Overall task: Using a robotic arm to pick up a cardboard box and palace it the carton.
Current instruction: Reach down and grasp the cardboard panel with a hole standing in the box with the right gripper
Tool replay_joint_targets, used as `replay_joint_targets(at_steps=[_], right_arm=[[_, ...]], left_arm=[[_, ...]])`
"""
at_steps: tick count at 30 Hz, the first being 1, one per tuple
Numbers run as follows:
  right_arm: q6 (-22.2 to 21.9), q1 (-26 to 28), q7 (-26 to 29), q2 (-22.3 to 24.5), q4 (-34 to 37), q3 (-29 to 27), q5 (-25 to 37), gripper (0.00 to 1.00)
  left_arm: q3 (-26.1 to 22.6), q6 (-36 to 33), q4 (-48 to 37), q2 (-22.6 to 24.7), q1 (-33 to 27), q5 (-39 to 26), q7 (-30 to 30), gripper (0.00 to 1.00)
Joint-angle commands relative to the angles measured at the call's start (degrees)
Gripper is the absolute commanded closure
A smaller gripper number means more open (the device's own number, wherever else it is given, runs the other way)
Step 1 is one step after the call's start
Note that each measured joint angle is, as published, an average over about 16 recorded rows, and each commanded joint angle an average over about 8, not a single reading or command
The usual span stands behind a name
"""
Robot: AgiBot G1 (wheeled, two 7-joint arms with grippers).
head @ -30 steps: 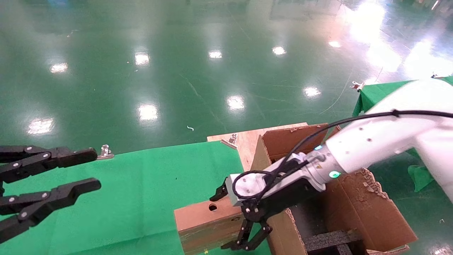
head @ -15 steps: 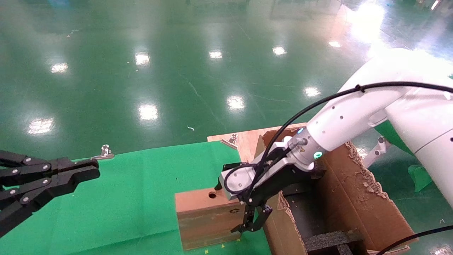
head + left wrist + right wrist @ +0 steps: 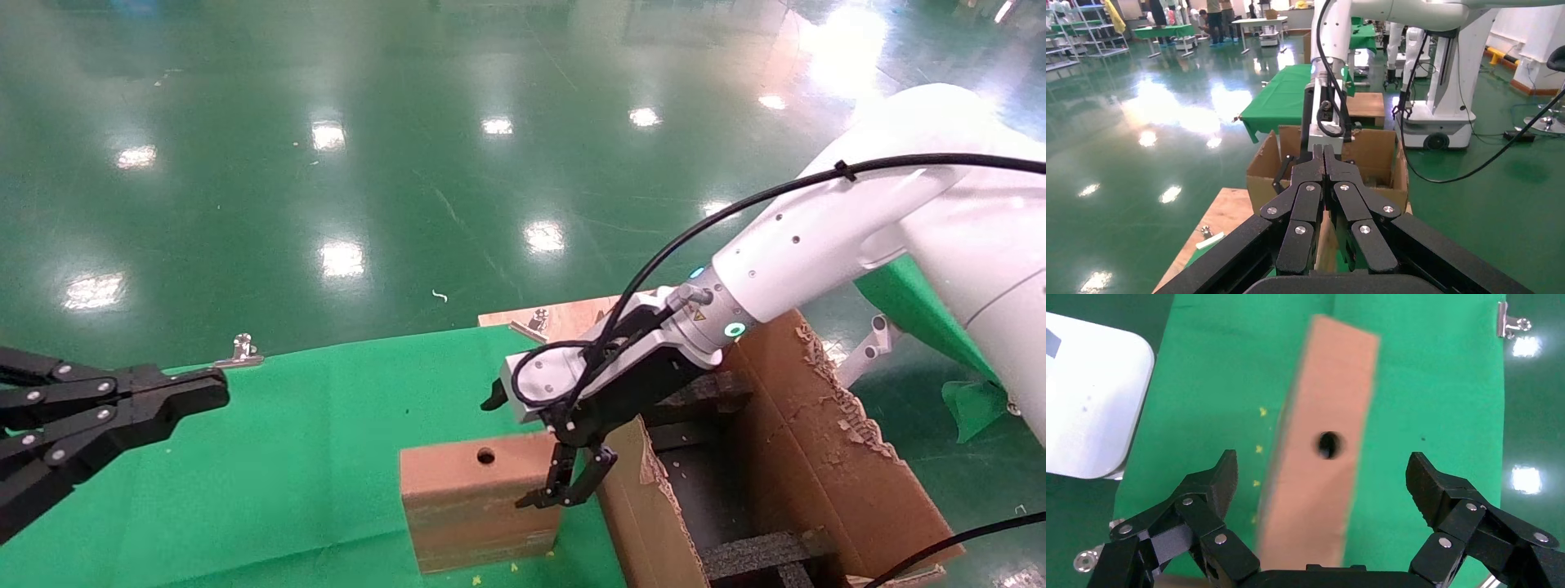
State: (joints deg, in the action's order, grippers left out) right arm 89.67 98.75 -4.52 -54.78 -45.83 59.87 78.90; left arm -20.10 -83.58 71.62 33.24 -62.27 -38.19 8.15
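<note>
Cardboard box (image 3: 478, 500) stands on edge on the green-covered desk (image 3: 327, 425), at its near right, just left of the carton (image 3: 817, 457) wall. Narrow top face with the round hole faces up.

Right pincer (image 3: 564, 490) of the robotic arm (image 3: 817, 237) hangs over the box's right end, fingers pointing down. Right wrist view: fingers (image 3: 1205, 496) spread wide, holding nothing, box (image 3: 1321, 471) directly below and between them. The box's long axis runs left-right in the head view; the wrist view shows the fingers straddling its thin dimension, so a closure would land on the broad faces. Contact not yet made, as far as I can judge.

Left pincer (image 3: 122, 408) sits at the desk's far left, well apart from the box, fingers pressed together (image 3: 1324, 184), empty. Right arm is plainly the nearer.

Next move, by judgement: straight descent, then close. Carton lies immediately right, black foam inserts (image 3: 752, 551) inside.
</note>
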Motion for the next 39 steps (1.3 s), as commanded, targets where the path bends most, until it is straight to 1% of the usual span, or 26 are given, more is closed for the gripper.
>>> replay_joint_targets(at_steps=[1, 8, 13, 14, 16, 17, 18, 19, 21, 22, 24, 25, 26, 27, 39], right_arm=[[-0.1, 0.1, -0.3, -0.3, 0.9, 0.3, -0.3, 0.0], [0.4, 0.5, -1.4, -2.5, 4.4, 2.9, 0.8, 0.0], [0.7, 1.3, -2.2, -3.9, 5.6, 5.7, 2.2, 0.0], [0.7, 1.5, -2.4, -4.2, 5.8, 6.2, 2.4, 0.0], [0.7, 1.8, -2.7, -4.6, 6.0, 7.1, 2.6, 0.0], [0.6, 1.9, -2.9, -4.7, 6.0, 7.6, 2.5, 0.05], [0.6, 1.9, -3.0, -4.9, 6.1, 7.9, 2.5, 0.12], [0.6, 2.0, -3.1, -5.0, 6.2, 8.1, 2.4, 0.23], [0.5, 2.1, -3.5, -5.2, 6.3, 8.7, 2.3, 0.48], [0.4, 2.1, -3.6, -5.3, 6.4, 8.9, 2.3, 0.6], [0.3, 2.2, -3.9, -5.4, 6.5, 9.2, 2.2, 0.85], [0.2, 2.2, -4.0, -5.4, 6.6, 9.3, 2.2, 0.93], [0.2, 2.2, -4.0, -5.5, 6.6, 9.4, 2.2, 0.98], [0.2, 2.3, -4.1, -5.5, 6.6, 9.5, 2.2, 1.0], [0.2, 2.2, -3.8, -5.3, 6.5, 9.1, 2.1, 1.0]], left_arm=[[0.0, 0.0, 0.0, 0.0, 0.0, 0.0, 0.0, 1.0], [0.0, 0.0, 0.0, 0.0, 0.0, 0.0, 0.0, 1.0], [0.0, 0.0, 0.0, 0.0, 0.0, 0.0, 0.0, 1.0], [0.0, 0.0, 0.0, 0.0, 0.0, 0.0, 0.0, 0.98], [0.0, 0.0, 0.0, 0.0, 0.0, 0.0, 0.0, 0.75], [0.0, 0.0, 0.0, 0.0, 0.0, 0.0, 0.0, 0.62], [0.0, 0.0, 0.0, 0.0, 0.0, 0.0, 0.0, 0.5], [0.0, 0.0, 0.0, 0.0, 0.0, 0.0, 0.0, 0.37], [0.0, 0.0, 0.0, 0.0, 0.0, 0.0, 0.0, 0.12], [0.0, 0.0, 0.0, 0.0, 0.0, 0.0, 0.0, 0.02], [0.0, 0.0, 0.0, 0.0, 0.0, 0.0, 0.0, 0.0], [0.0, 0.0, 0.0, 0.0, 0.0, 0.0, 0.0, 0.0], [0.0, 0.0, 0.0, 0.0, 0.0, 0.0, 0.0, 0.0], [0.0, 0.0, 0.0, 0.0, 0.0, 0.0, 0.0, 0.0], [0.0, 0.0, 0.0, 0.0, 0.0, 0.0, 0.0, 0.0]])
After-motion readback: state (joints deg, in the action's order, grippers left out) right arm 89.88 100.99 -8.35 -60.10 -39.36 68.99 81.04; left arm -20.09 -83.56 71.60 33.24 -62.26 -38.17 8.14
